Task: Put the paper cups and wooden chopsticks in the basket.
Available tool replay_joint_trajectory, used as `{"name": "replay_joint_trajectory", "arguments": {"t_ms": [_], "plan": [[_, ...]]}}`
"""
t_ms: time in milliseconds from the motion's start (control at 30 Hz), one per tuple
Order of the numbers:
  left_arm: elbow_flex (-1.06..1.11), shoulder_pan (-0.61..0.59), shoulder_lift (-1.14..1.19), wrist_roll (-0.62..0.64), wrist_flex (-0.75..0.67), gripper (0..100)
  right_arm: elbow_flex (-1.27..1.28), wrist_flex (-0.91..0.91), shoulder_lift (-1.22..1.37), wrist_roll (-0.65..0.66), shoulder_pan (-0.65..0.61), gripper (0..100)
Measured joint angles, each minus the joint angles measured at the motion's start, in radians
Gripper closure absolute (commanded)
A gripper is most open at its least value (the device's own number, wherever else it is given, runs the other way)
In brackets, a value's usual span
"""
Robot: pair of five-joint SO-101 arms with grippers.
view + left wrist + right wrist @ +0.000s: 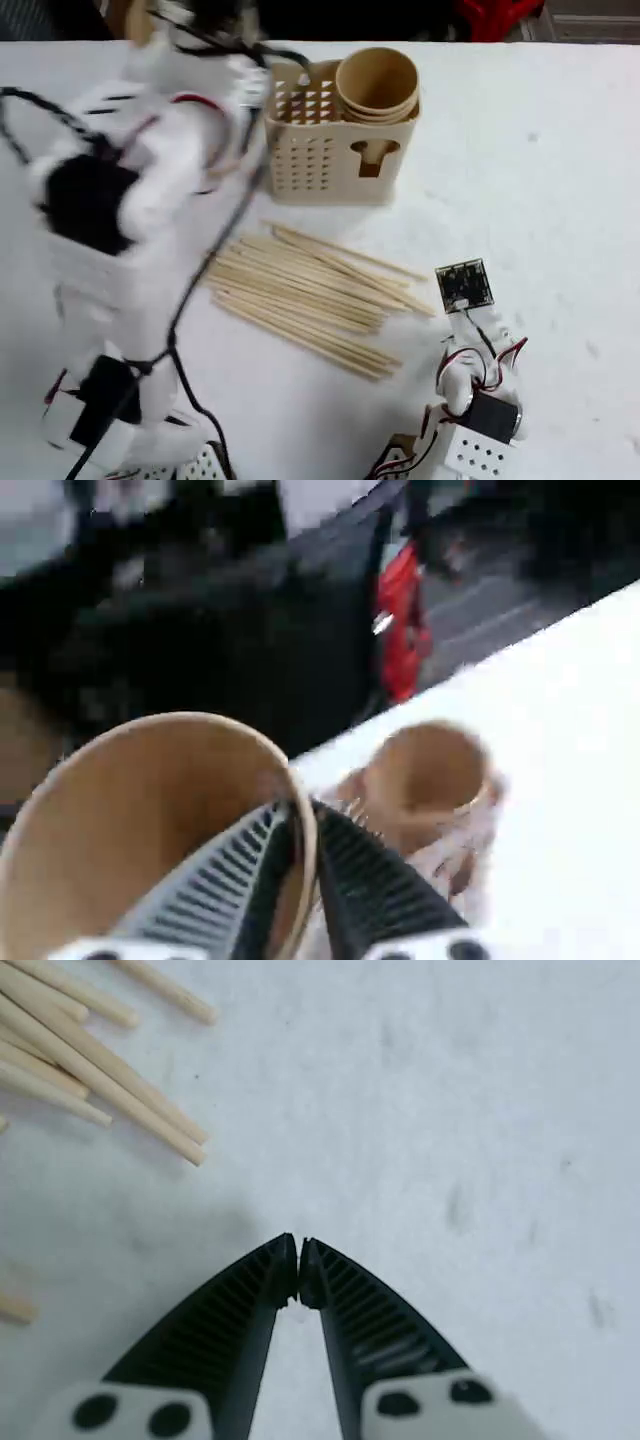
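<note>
The white table point(560, 180) carried everything, and in the high view the left arm point(130, 200) stretched over its left half toward the far edge. Beside this arm the basket point(320, 160) stood upright, and a stack of paper cups point(377, 82) sat in its right part, rising above the rim. In front of the basket the wooden chopsticks point(310, 290) lay in a loose pile on the table. The left wrist view made the grip plain: the left gripper point(302, 812) was clenched on the rim of one more paper cup point(130, 810), one finger inside the wall and one outside, with the basket farther off behind. The right wrist view gave the right gripper point(298, 1255) over bare table, its tips pressed together on nothing, near some chopstick ends.
</note>
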Motion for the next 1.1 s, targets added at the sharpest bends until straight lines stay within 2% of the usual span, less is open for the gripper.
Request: {"name": "replay_joint_trajectory", "arguments": {"t_ms": [100, 200, 500, 800, 1000, 1100], "plan": [[0.069, 0.104, 0.02, 0.003, -0.158, 98, 0.0, 0.0, 0.0, 0.0, 0.0, 97.8], [0.123, 0.15, 0.064, 0.006, -0.256, 98, 0.0, 0.0, 0.0, 0.0, 0.0, 97.8], [0.132, 0.233, 0.167, 0.012, -0.382, 97, 0.0, 0.0, 0.0, 0.0, 0.0, 97.8], [0.132, 0.239, 0.345, 0.012, -0.562, 97, 0.0, 0.0, 0.0, 0.0, 0.0, 97.8], [0.132, 0.239, 0.39, 0.012, -0.585, 97, 0.0, 0.0, 0.0, 0.0, 0.0, 97.8], [0.141, 0.239, 0.393, 0.012, -0.585, 93, 0.0, 0.0, 0.0, 0.0, 0.0, 97.8]]}}
